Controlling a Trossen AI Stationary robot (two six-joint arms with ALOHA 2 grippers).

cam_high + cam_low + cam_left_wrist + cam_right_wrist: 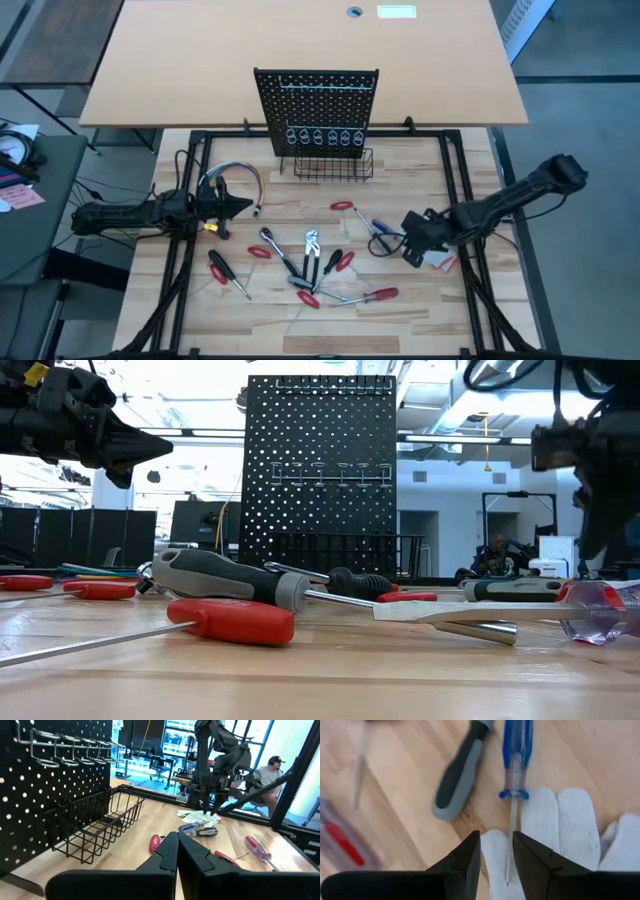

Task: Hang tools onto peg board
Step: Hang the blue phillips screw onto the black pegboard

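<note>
Nearest the lens in the low view, a red-handled screwdriver [232, 622] is recorded lying flat on the wooden table [330, 685], with a grey-and-black-handled screwdriver [225, 575] just behind it. Further tools are listed in the lower centre of the high view: pliers [311, 250], a wrench [272, 240] and several more red-handled drivers, all scattered flat and none yet hung. The peg board [316, 108] is entered at upper centre of the high view, upright, its ring holders [320, 136] unfilled and its wire basket [333, 164] at the base. At right of centre in that view the right gripper [496, 851] is noted directly over a blue-handled screwdriver [517, 755], whose thin shaft is seen lying across a white glove [570, 825]. The fingers are parted slightly, one to either side of the shaft, with nothing clamped. The driver's long axis runs straight ahead of the gripper, handle at the far end, so a closing grasp is judged to fall on the shaft, not the handle. The left gripper [241, 207] is logged at left of centre beside a cable bundle [232, 176], fingers pressed together and holding nothing, well apart from the blue driver.
</note>
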